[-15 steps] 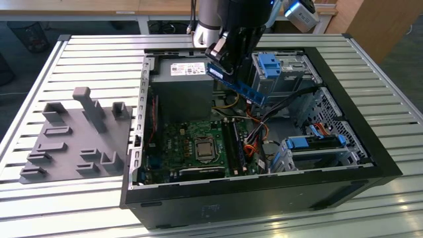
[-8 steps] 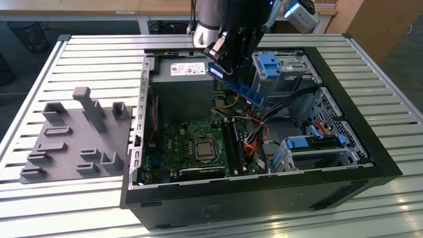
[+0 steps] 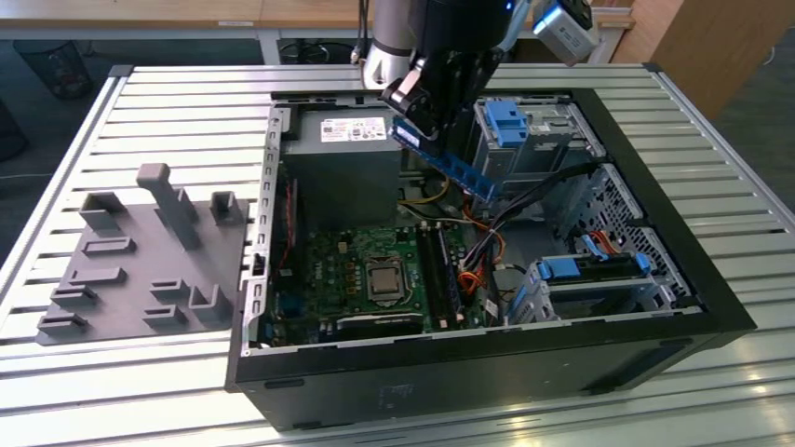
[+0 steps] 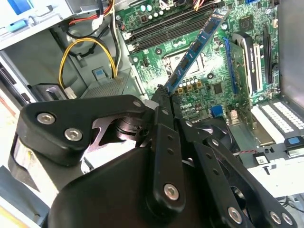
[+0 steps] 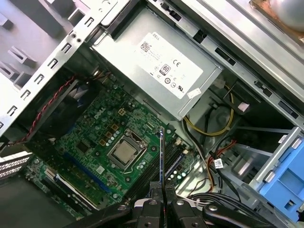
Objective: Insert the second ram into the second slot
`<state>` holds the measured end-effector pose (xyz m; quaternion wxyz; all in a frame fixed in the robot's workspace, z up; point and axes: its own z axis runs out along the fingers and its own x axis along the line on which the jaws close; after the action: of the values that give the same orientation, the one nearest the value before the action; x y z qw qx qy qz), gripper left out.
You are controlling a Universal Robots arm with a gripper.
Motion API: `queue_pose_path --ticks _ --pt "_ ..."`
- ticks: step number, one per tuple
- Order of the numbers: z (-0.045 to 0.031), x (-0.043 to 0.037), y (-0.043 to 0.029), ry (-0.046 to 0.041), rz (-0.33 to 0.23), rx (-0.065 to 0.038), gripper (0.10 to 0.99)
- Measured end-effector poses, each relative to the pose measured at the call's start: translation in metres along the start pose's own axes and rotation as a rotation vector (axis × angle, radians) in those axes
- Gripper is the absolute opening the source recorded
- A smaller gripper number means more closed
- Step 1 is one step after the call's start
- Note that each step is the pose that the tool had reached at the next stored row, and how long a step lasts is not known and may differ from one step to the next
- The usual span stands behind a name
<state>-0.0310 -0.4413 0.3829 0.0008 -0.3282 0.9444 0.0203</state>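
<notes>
Now the gripper [image 3: 420,119] is clamped on one end of the second ram [image 3: 457,169] (blue stick w/ dark chips). It hangs tilted over the motherboard [image 3: 354,251], inside the open PC case [image 3: 435,382].

Gripper [image 4: 164,95]: black, built of flat angular links joined by silver round-head screws. Above the gripper, the arm [image 3: 393,42] is a smooth silver-grey cylinder, with a silver box [image 3: 561,30] mounted alongside.

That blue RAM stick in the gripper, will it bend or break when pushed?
Held by one end, the RAM stick juts straight from the jaws without sagging, so it is probably stiff and light. Edge-on in the first wrist view it looks thin, so sideways force might crack it.
</notes>
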Motion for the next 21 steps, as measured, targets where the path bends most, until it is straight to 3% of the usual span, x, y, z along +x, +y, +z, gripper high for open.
queue_pose_path --ticks 21 --pt "0.0 0.0 0.0 -0.0036 0.096 0.001 0.137"
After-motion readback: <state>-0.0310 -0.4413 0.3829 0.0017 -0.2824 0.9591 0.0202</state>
